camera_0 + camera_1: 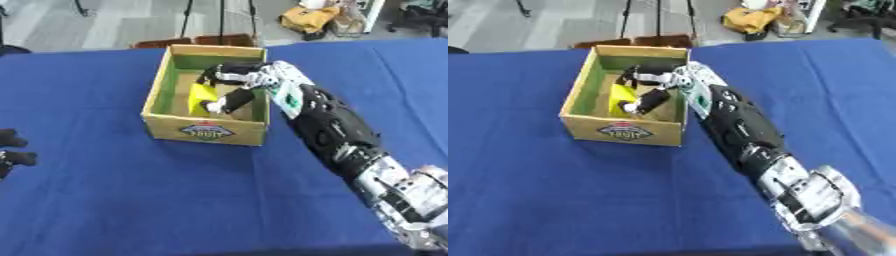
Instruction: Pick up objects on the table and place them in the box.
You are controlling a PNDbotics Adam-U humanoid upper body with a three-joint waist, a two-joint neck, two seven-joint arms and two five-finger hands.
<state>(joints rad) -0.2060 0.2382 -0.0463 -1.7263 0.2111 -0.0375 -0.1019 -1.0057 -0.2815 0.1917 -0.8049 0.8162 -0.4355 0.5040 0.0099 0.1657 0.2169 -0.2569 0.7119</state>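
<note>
Cardboard box [204,131] on a blue tablecloth [131,200], shown from above; green inner walls, brown floor, and a printed label on the wall nearest the robot. The right arm enters from the lower right of the box and crosses its right wall. The right hand [234,86] is inside the box, its fingers and thumb spread open about a yellow object [201,96], which stands on edge just left of the hand, near the middle of the box floor. Whether the yellow object touches the floor cannot be told. The left hand [12,152] shows only as dark fingers well to the left of the box, at the edge of the left eye view; its state cannot be told.
</note>
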